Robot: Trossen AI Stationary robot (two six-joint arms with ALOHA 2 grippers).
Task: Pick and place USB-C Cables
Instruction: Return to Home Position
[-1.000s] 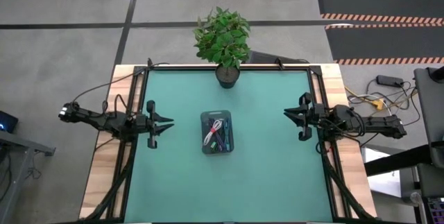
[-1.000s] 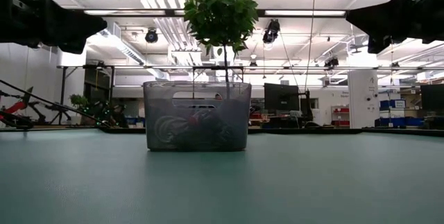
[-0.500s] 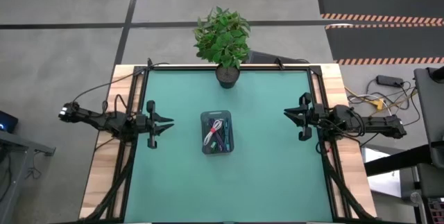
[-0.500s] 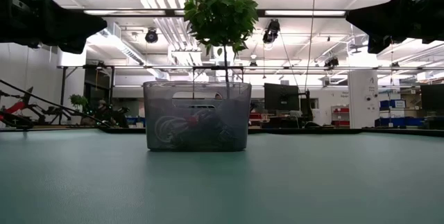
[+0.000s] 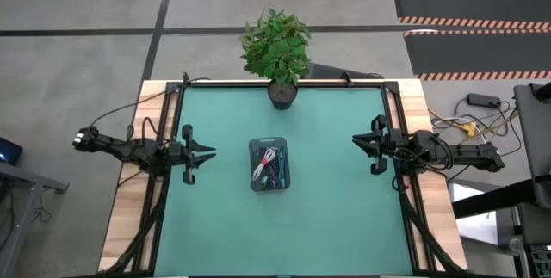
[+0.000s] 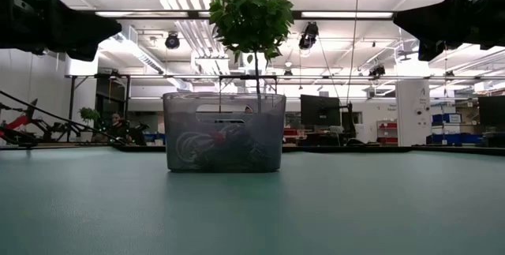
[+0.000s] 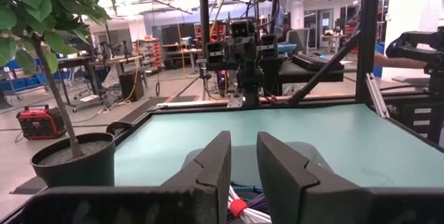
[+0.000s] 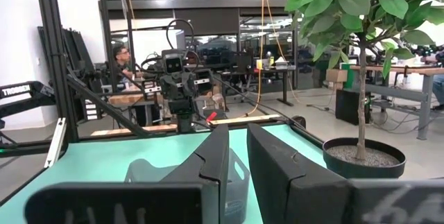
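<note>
The grey tray stands on the green mat mid-table; in the low view its translucent wall shows the coiled bundles lying on its floor. Inside are the USB-C cables: the white one with a red band, the teal-green one and the dark blue one. My left gripper hovers level to the tray's left, slightly open and pointing at it. My right gripper hovers farther off to the tray's right, slightly open as well. The white cable's red band peeks between my left fingers.
A potted plant stands at the table's far edge, its pot just behind the tray. Bare green mat lies on all sides of the tray. Wooden strips and black frame rails run along the left and right table edges. A person sits beyond the table.
</note>
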